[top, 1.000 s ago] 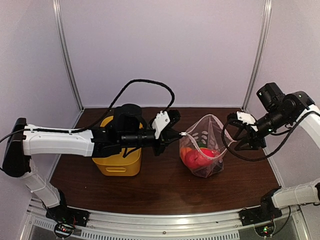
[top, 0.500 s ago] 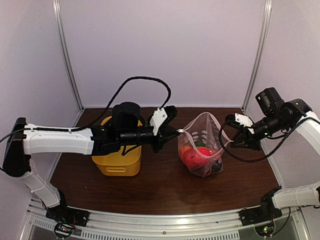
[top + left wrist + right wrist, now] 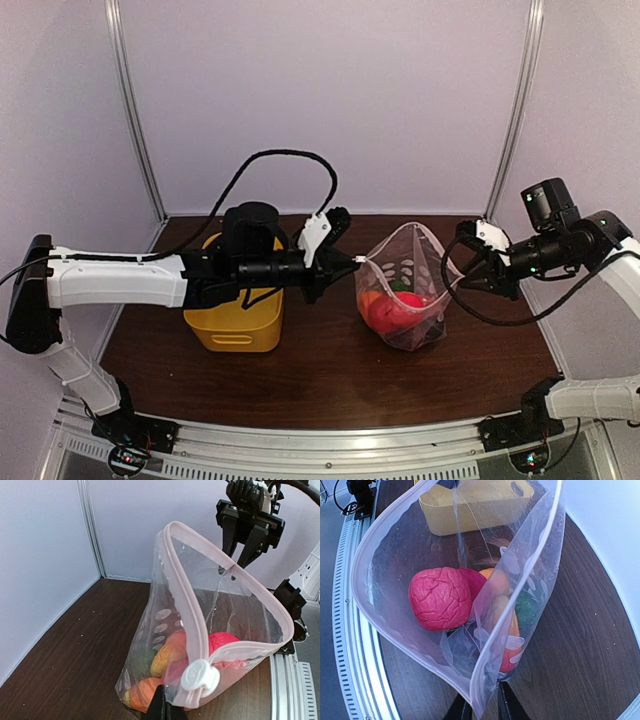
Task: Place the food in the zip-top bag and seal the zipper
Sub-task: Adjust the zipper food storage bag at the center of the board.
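Observation:
The clear dotted zip-top bag (image 3: pixel 405 290) stands on the table with its mouth spread wide. It holds the food: a red wrinkled piece (image 3: pixel 440 597) with orange, yellow and green pieces beside it (image 3: pixel 167 657). The zipper strip (image 3: pixel 185 590) is unsealed, and its white slider (image 3: pixel 200 676) sits at the left corner. My left gripper (image 3: pixel 345 265) is shut on the bag's edge just under the slider (image 3: pixel 165 710). My right gripper (image 3: pixel 478 272) is open, its fingers (image 3: pixel 507 707) astride the bag's right corner.
The yellow basket (image 3: pixel 235 320) stands left of the bag, under my left arm, and shows in the right wrist view (image 3: pixel 475 505). Metal frame posts (image 3: pixel 135 110) stand at the back corners. A rail (image 3: pixel 330 450) runs along the table's near edge.
My right gripper has turned a little. My left gripper and the bag's slider corner have shifted slightly left. The bag stays open.

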Controlling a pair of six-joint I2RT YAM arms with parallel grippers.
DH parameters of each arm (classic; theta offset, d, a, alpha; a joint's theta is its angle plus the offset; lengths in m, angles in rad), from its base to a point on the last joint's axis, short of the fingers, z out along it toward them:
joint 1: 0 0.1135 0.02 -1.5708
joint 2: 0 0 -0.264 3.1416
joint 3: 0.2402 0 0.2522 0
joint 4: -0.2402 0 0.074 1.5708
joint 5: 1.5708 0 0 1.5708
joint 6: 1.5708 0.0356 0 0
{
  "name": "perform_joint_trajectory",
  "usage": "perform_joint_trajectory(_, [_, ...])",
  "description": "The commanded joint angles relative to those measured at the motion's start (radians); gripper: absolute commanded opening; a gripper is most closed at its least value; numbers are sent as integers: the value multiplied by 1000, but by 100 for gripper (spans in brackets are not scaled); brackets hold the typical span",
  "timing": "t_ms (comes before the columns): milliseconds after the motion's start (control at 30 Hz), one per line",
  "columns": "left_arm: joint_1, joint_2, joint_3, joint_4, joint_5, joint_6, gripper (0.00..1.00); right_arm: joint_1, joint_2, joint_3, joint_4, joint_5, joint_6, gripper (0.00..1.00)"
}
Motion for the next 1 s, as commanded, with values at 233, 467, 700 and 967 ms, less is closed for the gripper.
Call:
perform_joint_trajectory(233, [15, -7, 20, 44, 31, -27, 0, -2, 22, 4, 48, -30, 49, 0])
perform_joint_trajectory(467, [36, -94, 24, -140, 10, 8, 0, -5, 17, 138, -96, 154, -36, 0])
perform_joint_trajectory(700, [48, -174, -10, -193, -28, -23, 0, -42, 34, 192, -110, 195, -51, 0])
perform_joint_trajectory(967, [51, -175, 34, -285, -59, -18, 0, -61, 109, 313, -171, 159, -83, 0])
